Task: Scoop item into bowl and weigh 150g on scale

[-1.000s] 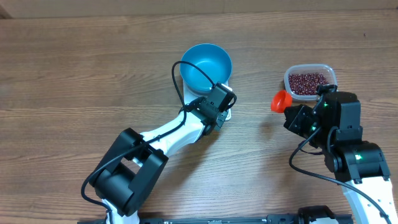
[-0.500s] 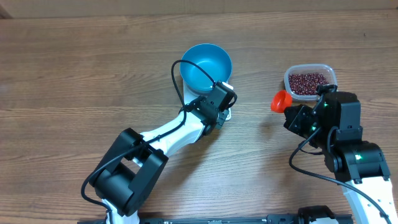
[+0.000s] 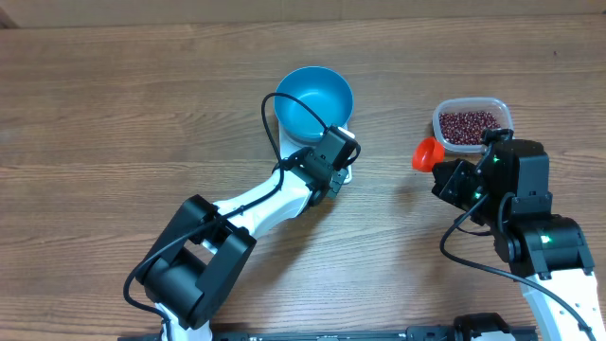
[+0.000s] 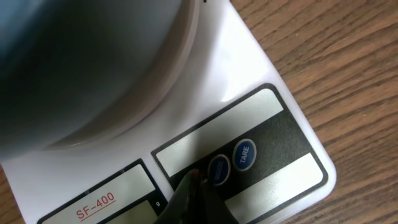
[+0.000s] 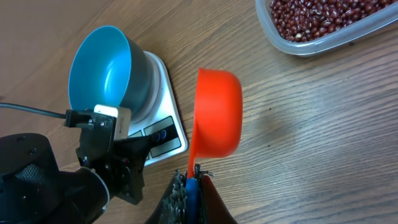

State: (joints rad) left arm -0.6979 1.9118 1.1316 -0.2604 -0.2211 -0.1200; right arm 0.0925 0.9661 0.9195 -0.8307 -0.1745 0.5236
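The blue bowl (image 3: 317, 95) stands on the scale (image 4: 242, 62). The left end effector (image 4: 194, 186), fingers together, points at the scale's buttons. Well apart from the scale, the beans (image 3: 468, 123) fill a clear tub (image 3: 502, 112) near the right end effector (image 5: 189, 180), which is clamped on the handle of an orange scoop (image 5: 217, 112).

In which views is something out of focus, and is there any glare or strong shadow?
Left wrist view: the bowl is a soft blur, close to the lens, while the scale and its printed buttons are sharp, with mild sheen on the white top. Right wrist view: the scoop and beans are sharp. Overhead view: even light, faint shadows, no glare on the table.
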